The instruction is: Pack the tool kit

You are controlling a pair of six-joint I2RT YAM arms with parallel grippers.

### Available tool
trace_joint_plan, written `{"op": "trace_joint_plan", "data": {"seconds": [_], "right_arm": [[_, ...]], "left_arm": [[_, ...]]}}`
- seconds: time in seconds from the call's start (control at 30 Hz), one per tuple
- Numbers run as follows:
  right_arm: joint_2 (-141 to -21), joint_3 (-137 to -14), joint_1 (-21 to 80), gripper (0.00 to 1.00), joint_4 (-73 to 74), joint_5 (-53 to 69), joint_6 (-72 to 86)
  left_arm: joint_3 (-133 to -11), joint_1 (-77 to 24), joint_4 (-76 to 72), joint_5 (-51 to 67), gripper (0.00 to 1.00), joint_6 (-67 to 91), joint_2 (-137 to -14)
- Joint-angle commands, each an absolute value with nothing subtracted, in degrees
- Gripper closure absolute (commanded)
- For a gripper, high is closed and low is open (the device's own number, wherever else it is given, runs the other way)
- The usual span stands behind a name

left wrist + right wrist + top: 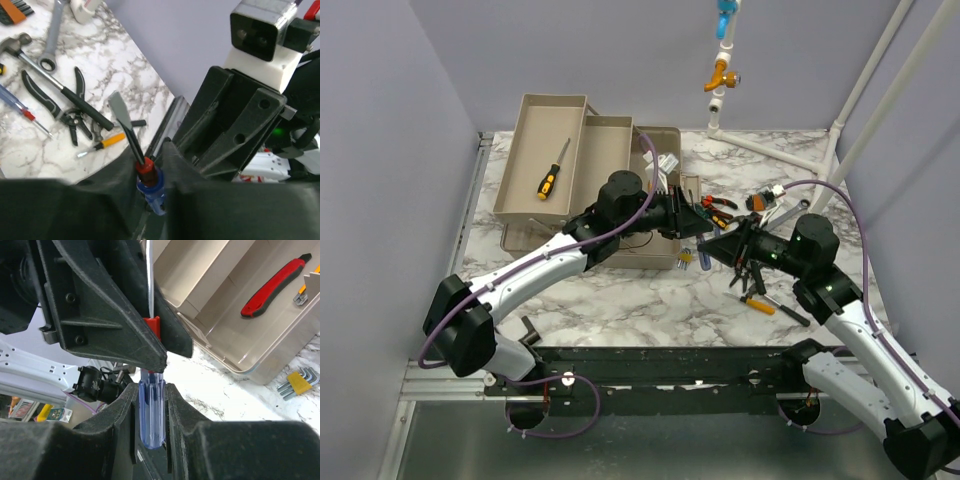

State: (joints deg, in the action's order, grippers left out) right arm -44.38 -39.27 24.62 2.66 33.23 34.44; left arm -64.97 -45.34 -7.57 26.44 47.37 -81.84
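1. Handover in mid-air: the blue-handled screwdriver (151, 420) is gripped by both arms at once, just off the 4 o'clock corner of the toolbox (665, 132).
2. The right gripper (151, 392) is clamped on the translucent handle. This leaves the red collar and shaft free for the other arm.
3. The left gripper (146, 165) meets it head-on. Its fingers press together on the red collar, and the flat blade points out past them.
4. The likely reason for the pass is reach. The loose tools, including the pliers (60, 107) and the hammer (55, 82), lie on the table (620, 300) at 3 o'clock, on the right arm's side. The toolbox stands at 10 o'clock, beside the left arm.
5. The toolbox is open, with its beige trays (535, 150) fanned out toward 10 o'clock so every compartment is accessible. One tray holds a yellow-handled screwdriver (552, 175), and a red utility knife (272, 287) lies in the base.
6. Packing looks less than half done, since many tools remain outside the box.
7. The risk is a tug-of-war: the right jaws need to let go before the left arm swings toward the box.
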Motion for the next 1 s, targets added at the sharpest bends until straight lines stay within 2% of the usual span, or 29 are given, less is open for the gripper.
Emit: {"op": "trace_joint_plan", "data": {"seconds": [0.0,0.03,0.13,0.2,0.27,0.33,0.57,0.67,0.77,0.97], "right_arm": [[-43.8,-40.0,24.5,0.98,0.6,35.0,34.8],[-43.8,-39.8,24.5,0.92,0.5,34.7,35.0],[-43.5,-39.6,24.5,0.59,1.1,32.9,34.9],[-42.9,-39.3,24.5,0.48,1.7,30.9,34.8],[-42.1,-39.0,24.5,0.30,2.4,29.0,34.6],[-41.2,-38.7,24.5,0.20,3.2,26.9,34.6],[-38.9,-38.5,24.5,0.18,6.3,22.1,32.8],[-39.2,-38.9,24.5,0.18,8.3,19.2,32.0],[-40.1,-39.8,24.5,0.18,13.3,10.4,31.7],[-47.6,-43.6,24.5,0.18,25.0,-9.3,33.7]], "left_arm": [[-66.1,-45.8,-10.0,25.5,0.94,47.3,-82.5],[-66.1,-45.9,-10.0,25.5,1.00,47.2,-82.4],[-66.9,-45.8,-6.8,24.2,1.00,45.1,-81.7],[-68.4,-45.6,-1.8,21.6,1.00,42.4,-80.8],[-70.1,-45.3,3.0,19.7,1.00,39.7,-79.9],[-72.6,-44.3,8.7,18.1,1.00,36.6,-79.3],[-85.4,-37.1,30.0,11.7,1.00,24.9,-79.9],[-93.4,-34.2,39.4,5.0,1.00,20.1,-82.7],[-100.7,-32.4,47.2,-3.7,1.00,15.9,-87.2],[-111.6,-30.9,54.3,-13.4,1.00,11.3,-97.3]]}}
